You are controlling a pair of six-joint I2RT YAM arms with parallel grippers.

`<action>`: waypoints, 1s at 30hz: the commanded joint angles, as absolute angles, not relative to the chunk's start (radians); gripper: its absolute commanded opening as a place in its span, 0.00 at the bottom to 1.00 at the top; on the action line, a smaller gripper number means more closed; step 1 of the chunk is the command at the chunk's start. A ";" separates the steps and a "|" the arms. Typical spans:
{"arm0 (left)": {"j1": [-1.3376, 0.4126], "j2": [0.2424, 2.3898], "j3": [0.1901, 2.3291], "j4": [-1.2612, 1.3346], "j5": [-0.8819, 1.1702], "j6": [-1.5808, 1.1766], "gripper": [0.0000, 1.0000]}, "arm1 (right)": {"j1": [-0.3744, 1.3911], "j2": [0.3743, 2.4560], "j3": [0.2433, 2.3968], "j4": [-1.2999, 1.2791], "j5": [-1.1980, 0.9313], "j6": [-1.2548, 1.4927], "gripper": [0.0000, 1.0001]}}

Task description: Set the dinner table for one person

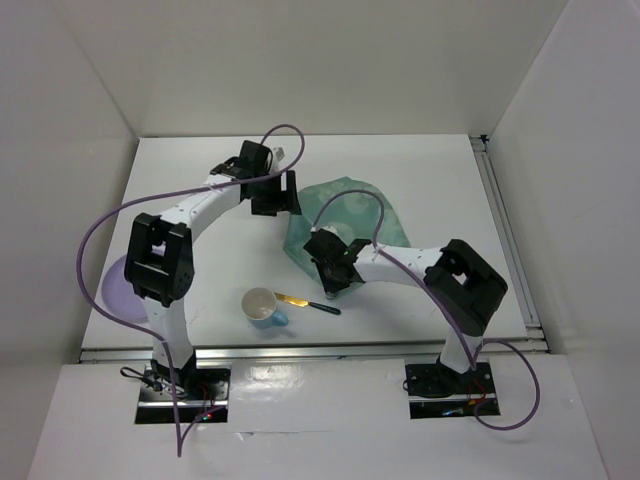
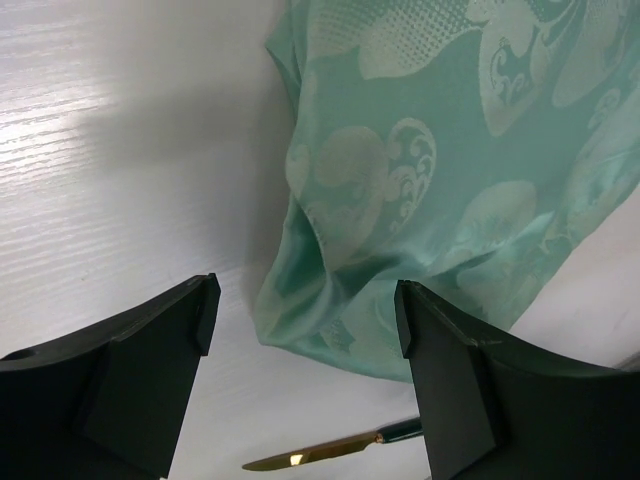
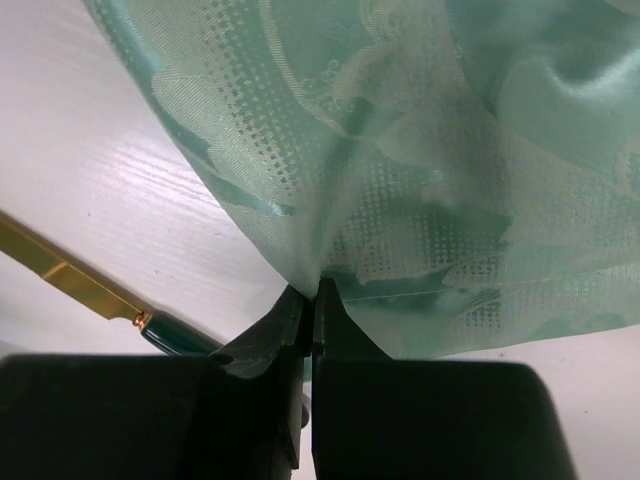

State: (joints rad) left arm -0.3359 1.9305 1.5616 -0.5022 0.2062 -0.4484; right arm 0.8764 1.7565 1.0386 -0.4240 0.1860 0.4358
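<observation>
The white dinner table point(image 1: 420, 160) holds a crumpled teal patterned placemat point(image 1: 350, 205). My right gripper point(image 1: 327, 258) is shut on the placemat's near edge, with the cloth pinched between the jaws in the right wrist view point(image 3: 315, 290). My left gripper point(image 1: 277, 197) is open and empty just left of the placemat; in the left wrist view point(image 2: 305, 310) the cloth point(image 2: 430, 170) lies ahead between the fingers without touching them. A gold knife with a dark teal handle point(image 1: 307, 302) lies beside a light blue cup point(image 1: 263, 307) near the front edge.
A lilac plate point(image 1: 115, 285) sits at the table's left edge, partly hidden by the left arm. White walls enclose the table on three sides. A silver rail point(image 1: 505, 230) runs along the right edge. The knife also shows in both wrist views point(image 2: 320, 453) point(image 3: 70, 275).
</observation>
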 commanded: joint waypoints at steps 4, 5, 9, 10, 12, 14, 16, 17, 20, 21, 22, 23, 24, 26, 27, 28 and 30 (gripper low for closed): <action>-0.307 2.008 1.620 -0.442 0.389 -0.453 0.88 | 0.876 1.767 1.054 -0.483 0.288 0.505 0.00; -0.307 2.022 1.632 -0.442 0.406 -0.465 0.88 | 0.876 1.767 1.054 -0.495 0.299 0.505 0.00; -0.307 2.036 1.669 -0.452 0.398 -0.500 0.85 | 0.813 1.697 1.028 -0.587 0.334 0.589 0.00; -0.307 2.020 1.654 -0.453 0.381 -0.500 0.85 | 0.792 1.650 1.028 -0.601 0.347 0.598 0.00; -0.296 1.970 1.625 -0.440 0.358 -0.500 0.86 | 0.746 1.596 1.012 -0.611 0.347 0.598 0.00; -0.273 1.941 1.582 -0.440 0.357 -0.500 0.86 | 0.671 1.511 0.990 -0.620 0.347 0.586 0.00; -0.247 1.904 1.537 -0.430 0.385 -0.500 0.84 | 0.597 1.439 0.989 -0.620 0.331 0.549 0.00; -0.247 1.904 1.528 -0.419 0.400 -0.500 0.83 | 0.571 1.418 0.989 -0.609 0.316 0.531 0.00; -0.247 1.904 1.519 -0.419 0.469 -0.535 0.85 | 0.485 1.376 1.000 -0.589 0.258 0.468 0.00; -0.247 1.916 1.508 -0.393 0.488 -0.554 0.87 | 0.473 1.376 1.015 -0.589 0.258 0.459 0.00; -0.247 1.916 1.487 -0.379 0.533 -0.601 0.89 | 0.463 1.376 1.015 -0.589 0.258 0.450 0.00; -0.247 1.916 1.470 -0.359 0.558 -0.626 0.89 | 0.454 1.376 1.041 -0.600 0.258 0.449 0.00; -0.247 1.916 1.454 -0.323 0.575 -0.649 0.90 | 0.454 1.376 1.052 -0.612 0.258 0.449 0.00; -0.247 1.887 1.389 -0.281 0.584 -0.710 0.90 | 0.428 1.376 1.083 -0.624 0.258 0.437 0.00; -0.247 1.856 1.369 -0.264 0.584 -0.724 0.85 | 0.416 1.376 1.083 -0.624 0.258 0.437 0.00; -0.247 1.844 1.352 -0.253 0.575 -0.736 0.83 | 0.401 1.376 1.098 -0.624 0.247 0.411 0.00; -0.247 1.835 1.321 -0.253 0.575 -0.750 0.78 | 0.350 1.367 1.112 -0.624 0.197 0.394 0.00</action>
State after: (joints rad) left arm -0.2447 1.9095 1.3422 -0.3210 0.5285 -0.6830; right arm 0.4072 1.3830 1.0481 -0.6094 0.2356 0.4416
